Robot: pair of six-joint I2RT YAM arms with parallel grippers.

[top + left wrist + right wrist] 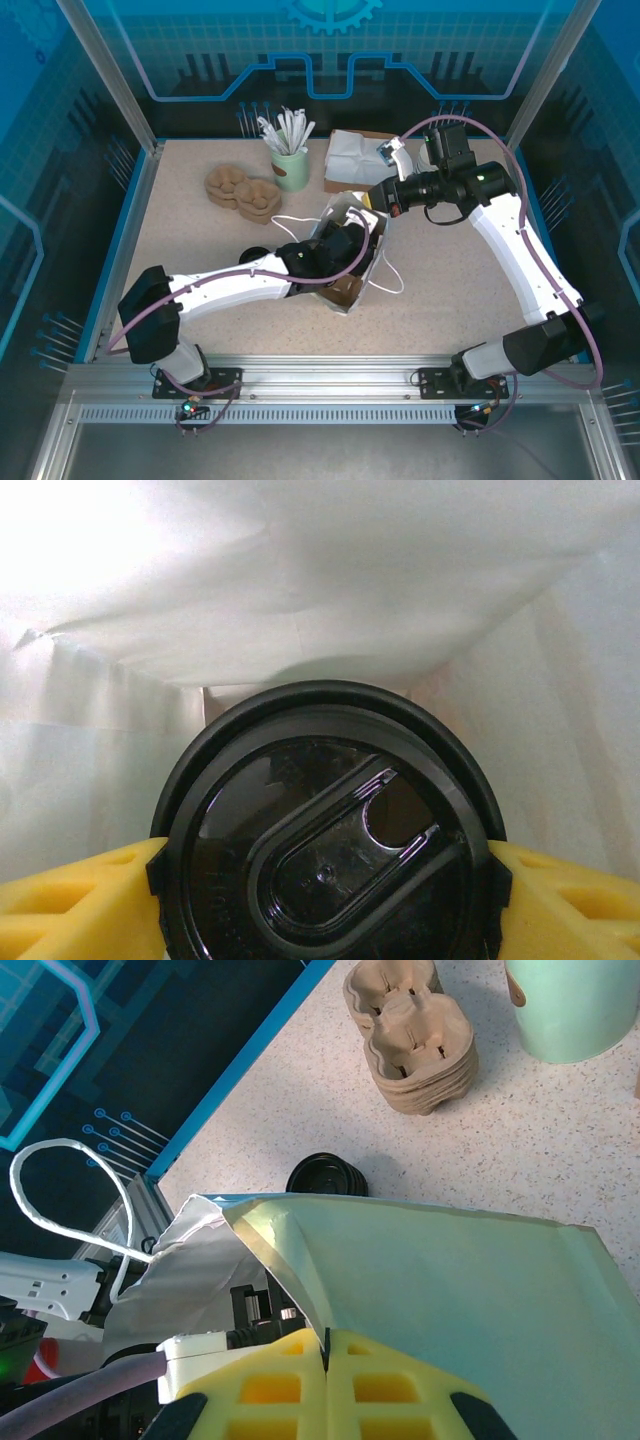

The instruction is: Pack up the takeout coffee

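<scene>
The speckled beige worktop (180, 240) carries a tall white paper bag (376, 262), thin and creased, with its mouth open. The right gripper (326, 1355) has its yellow foam fingers (260, 1390) pressed together on the bag's rim (I judge this keeps the mouth wide). Inside the bag, the left gripper (325, 880) is part open around a small takeout coffee cup with a glossy round black plastic lid (325, 840).

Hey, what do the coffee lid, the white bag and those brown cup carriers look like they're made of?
Lid of the takeout coffee: glossy black plastic, given sharp reflections and a moulded sip tab. The bag: thin white paper, creased and glowing with light. The cup carriers: probably moulded pulp, matte brown with pressed cup wells.
</scene>
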